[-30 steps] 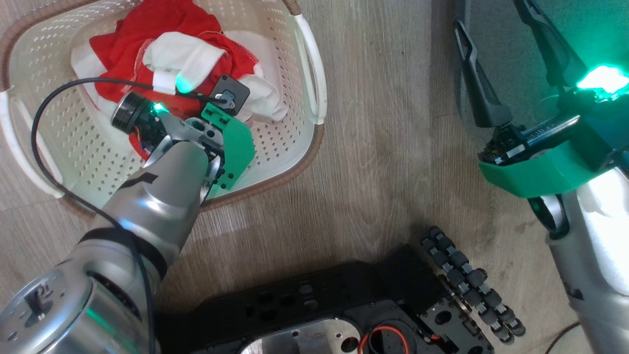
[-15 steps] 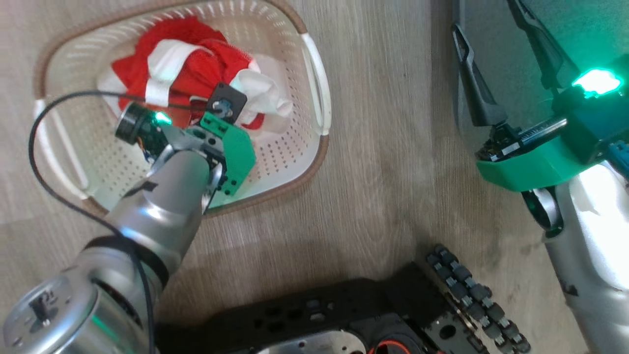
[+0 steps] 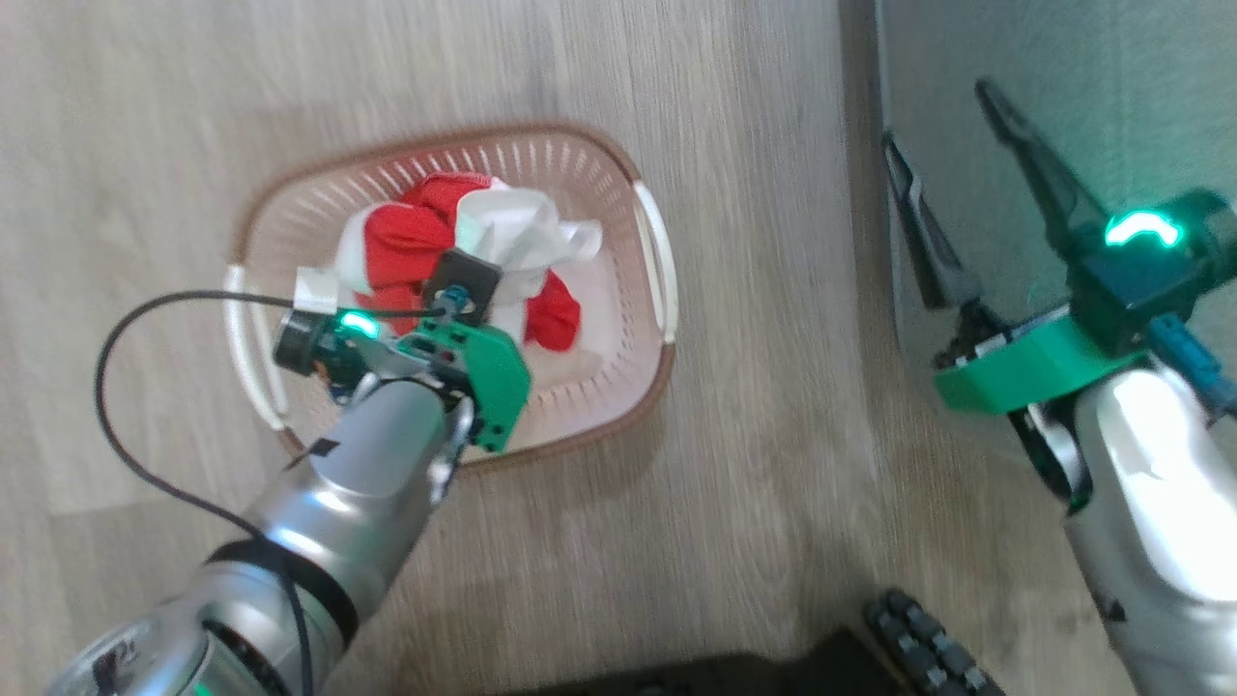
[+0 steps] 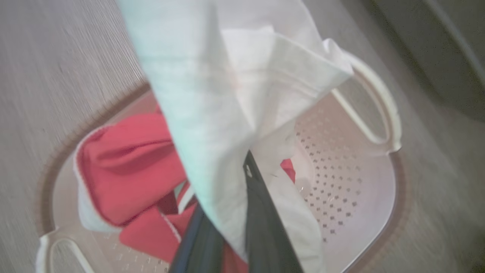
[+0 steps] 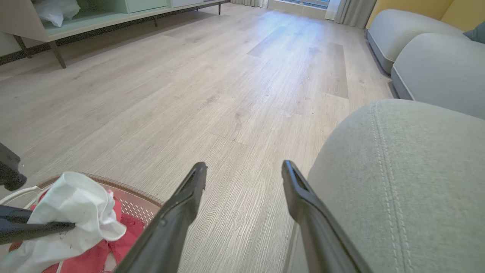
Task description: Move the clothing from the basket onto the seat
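The cream basket (image 3: pixel 649 259) stands on the floor with red and white clothing (image 3: pixel 425 246) bunched inside it. My left gripper (image 4: pixel 231 212) is shut on a white panel of one garment (image 4: pixel 227 94), which hangs lifted over the basket (image 4: pixel 341 197). Red fabric (image 4: pixel 125 167) lies below it on the basket floor. In the head view the wrist camera block hides these fingers. My right gripper (image 3: pixel 937 116) is open and holds nothing, hovering at the edge of the grey-green seat (image 3: pixel 1082 58). The right wrist view shows its fingertips (image 5: pixel 244 167) apart beside the seat cushion (image 5: pixel 416 170).
Pale wood floor (image 3: pixel 754 464) lies between the basket and the seat. My dark wheeled base (image 3: pixel 918 648) is at the bottom edge. Further grey cushions (image 5: pixel 435 64) and a low shelf unit (image 5: pixel 75 19) stand far off.
The head camera has risen and pulled back, so the basket looks smaller. My left gripper has lifted the clothing, which now stands bunched and higher in the basket. The right gripper stays open.
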`<state>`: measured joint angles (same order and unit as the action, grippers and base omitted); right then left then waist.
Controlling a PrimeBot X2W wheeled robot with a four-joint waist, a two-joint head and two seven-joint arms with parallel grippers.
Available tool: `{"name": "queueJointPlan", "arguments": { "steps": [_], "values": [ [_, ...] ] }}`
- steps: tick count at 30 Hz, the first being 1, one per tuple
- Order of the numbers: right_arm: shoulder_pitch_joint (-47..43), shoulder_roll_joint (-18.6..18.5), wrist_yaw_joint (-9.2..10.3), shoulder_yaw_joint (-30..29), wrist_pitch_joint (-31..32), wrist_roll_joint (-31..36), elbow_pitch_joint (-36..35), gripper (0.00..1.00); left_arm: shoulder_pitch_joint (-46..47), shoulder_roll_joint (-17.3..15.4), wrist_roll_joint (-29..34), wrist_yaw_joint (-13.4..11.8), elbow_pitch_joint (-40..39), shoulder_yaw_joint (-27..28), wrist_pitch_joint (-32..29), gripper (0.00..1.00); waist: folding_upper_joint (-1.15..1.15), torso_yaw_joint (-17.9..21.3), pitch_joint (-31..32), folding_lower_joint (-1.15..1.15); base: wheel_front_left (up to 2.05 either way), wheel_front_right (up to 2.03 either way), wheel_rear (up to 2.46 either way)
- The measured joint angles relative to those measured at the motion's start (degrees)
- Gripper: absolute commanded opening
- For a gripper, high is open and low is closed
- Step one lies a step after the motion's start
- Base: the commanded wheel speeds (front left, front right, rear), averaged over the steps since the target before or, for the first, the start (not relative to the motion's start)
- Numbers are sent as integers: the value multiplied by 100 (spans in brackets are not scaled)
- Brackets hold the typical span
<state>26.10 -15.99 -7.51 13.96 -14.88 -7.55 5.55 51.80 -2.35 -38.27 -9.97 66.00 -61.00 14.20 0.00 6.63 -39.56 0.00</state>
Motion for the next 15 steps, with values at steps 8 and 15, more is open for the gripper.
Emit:
{"name": "queueJointPlan", "arguments": {
  "steps": [8,15],
  "values": [
    [-425,75,0,-57,1,0,299,100,-636,-120,758,-428,-1361,1005,1,0,0,-245,1027,0,0,0,0],
    [-786,252,0,-62,1,49,469,100,-1622,-442,1756,-737,-2789,2197,0,0,0,-380,1860,0,0,0,0]
  ]
}}
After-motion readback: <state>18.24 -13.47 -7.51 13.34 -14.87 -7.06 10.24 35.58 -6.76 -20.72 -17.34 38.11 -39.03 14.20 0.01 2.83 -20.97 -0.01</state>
